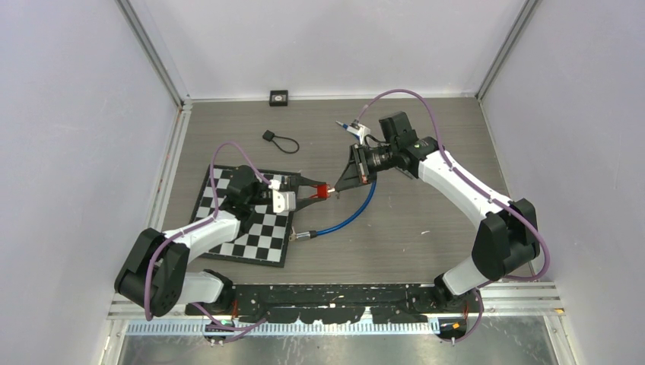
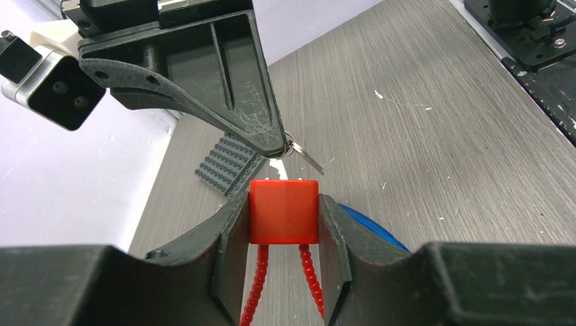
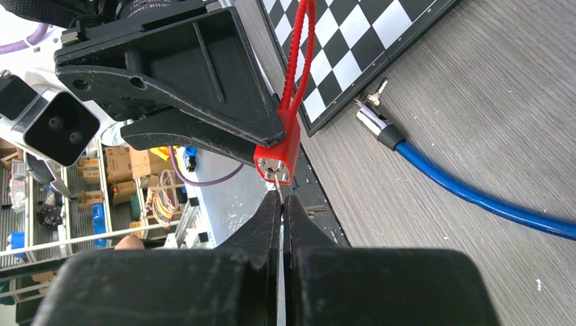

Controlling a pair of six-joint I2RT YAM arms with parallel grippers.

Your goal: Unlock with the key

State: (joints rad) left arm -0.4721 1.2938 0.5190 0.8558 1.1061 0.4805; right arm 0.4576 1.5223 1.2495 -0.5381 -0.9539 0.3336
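Grey table [image 1: 426,251], over its middle: left claw [image 1: 323,192] clamped red lock [image 2: 283,212], right claw [image 3: 281,204] pinched shut on key [image 2: 309,159] at keyhole. Step probably needed blade squared, fully seated, then turned.

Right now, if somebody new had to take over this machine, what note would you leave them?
Left tool: clamped on the body of the red lock, holding it off the table.
Right tool: shut on the key, whose tip is at the lock's silver face. I cannot tell how far in it is.
Done: lock and key are both picked up and lined up.
Left: push the key fully in, turn it, and free the red cable loop.
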